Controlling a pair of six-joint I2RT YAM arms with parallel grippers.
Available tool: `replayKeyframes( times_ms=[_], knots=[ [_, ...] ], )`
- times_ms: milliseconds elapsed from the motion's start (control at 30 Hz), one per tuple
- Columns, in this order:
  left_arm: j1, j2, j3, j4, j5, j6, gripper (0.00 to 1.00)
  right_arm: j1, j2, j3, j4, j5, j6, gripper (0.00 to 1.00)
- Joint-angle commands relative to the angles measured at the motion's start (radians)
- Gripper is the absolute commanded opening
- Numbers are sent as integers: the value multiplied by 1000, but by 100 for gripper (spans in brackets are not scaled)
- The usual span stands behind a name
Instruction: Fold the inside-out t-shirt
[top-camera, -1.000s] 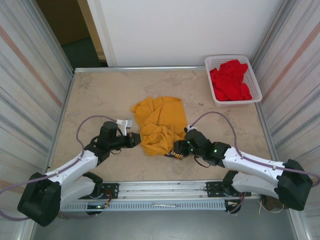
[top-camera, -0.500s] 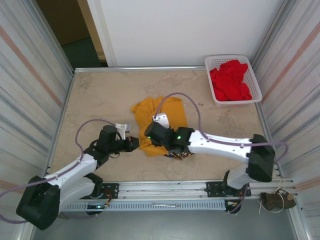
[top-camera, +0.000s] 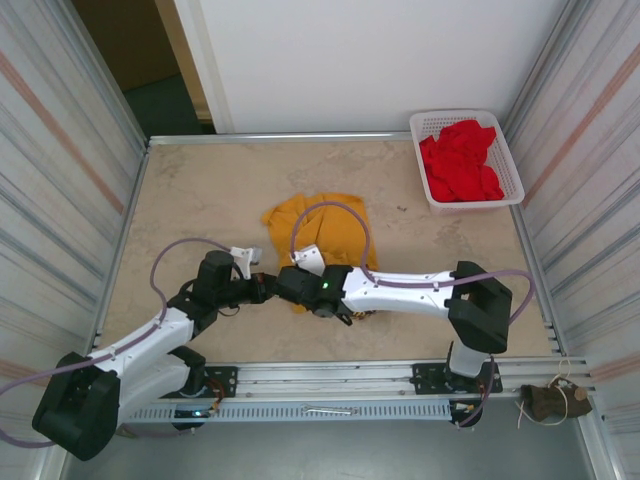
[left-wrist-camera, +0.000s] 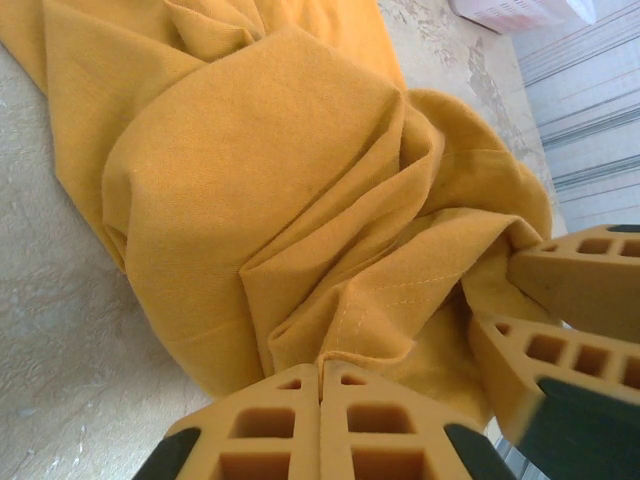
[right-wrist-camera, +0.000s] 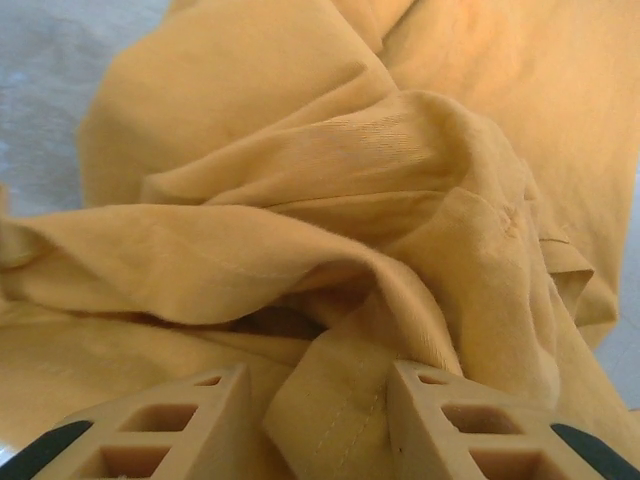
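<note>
We start on the left. The left gripper (top-camera: 263, 287) is held a little above the table (top-camera: 200, 190), right at the near left edge of the t-shirt (top-camera: 322, 222). In the left wrist view its two fingers (left-wrist-camera: 270, 425) are pressed tight together, and a little bit of the shirt's (left-wrist-camera: 270, 170) edge is nipped at their tips. The folds of cloth run out from that spot.

The t-shirt is yellow like mustard. It sits in a crumpled heap near the middle of the table, a bit closer to the arms than to the back wall.

Next comes the right gripper (top-camera: 285, 284). Its arm reaches far across to the left (right over the near part of the shirt), so the two grippers are just beside each other. In the right wrist view its jaws stand partly open, with a thick fold of the shirt (right-wrist-camera: 300, 150) lying in the gap between the fingers (right-wrist-camera: 455, 425). We cannot tell if they squeeze it.

At the far right corner stands a white basket (top-camera: 460, 114) full of red clothes (top-camera: 460, 160), well apart from the shirt.
</note>
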Motion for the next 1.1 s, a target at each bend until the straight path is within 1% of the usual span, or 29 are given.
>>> replayKeyframes(
  times_ms=[0,67,100,167,200,300,400,467,533,633,700,767,867,967,1067],
  knots=[
    [-5,-20,-12,22,-3,14,0,-26,23,-3,-29,12,37,38],
    [-5,-21,-13,24,-6,12,0,-37,27,-16,-23,8,40,32],
    [-5,-21,-14,27,-6,10,0,-43,26,-22,-23,6,43,26],
    [-4,-21,-13,31,-6,7,0,-54,20,-31,-22,-5,41,6],
    [-4,-21,-11,33,-6,3,0,-60,7,-33,-28,-8,37,0],
    [-1,-18,7,38,-4,-11,0,-74,-71,-16,-32,-15,-16,0],
    [8,-14,76,30,14,-28,0,-119,-197,31,-13,-82,-96,0],
    [15,-8,148,4,19,-34,0,-171,-302,59,29,-183,-152,0],
    [33,7,247,-31,38,-34,0,-257,-420,71,120,-346,-181,0],
    [73,40,420,-83,70,-41,0,-398,-566,72,229,-557,-148,0],
    [97,60,518,-84,97,-58,0,-450,-633,78,268,-613,-128,0],
    [113,81,599,-74,121,-76,0,-486,-672,86,273,-640,-125,0],
    [123,102,696,-46,142,-108,0,-506,-703,79,243,-622,-132,0],
    [123,119,765,17,163,-159,0,-513,-715,43,235,-614,-126,0],
    [123,137,861,51,186,-196,0,-512,-719,37,253,-648,-113,0]
  ],
)
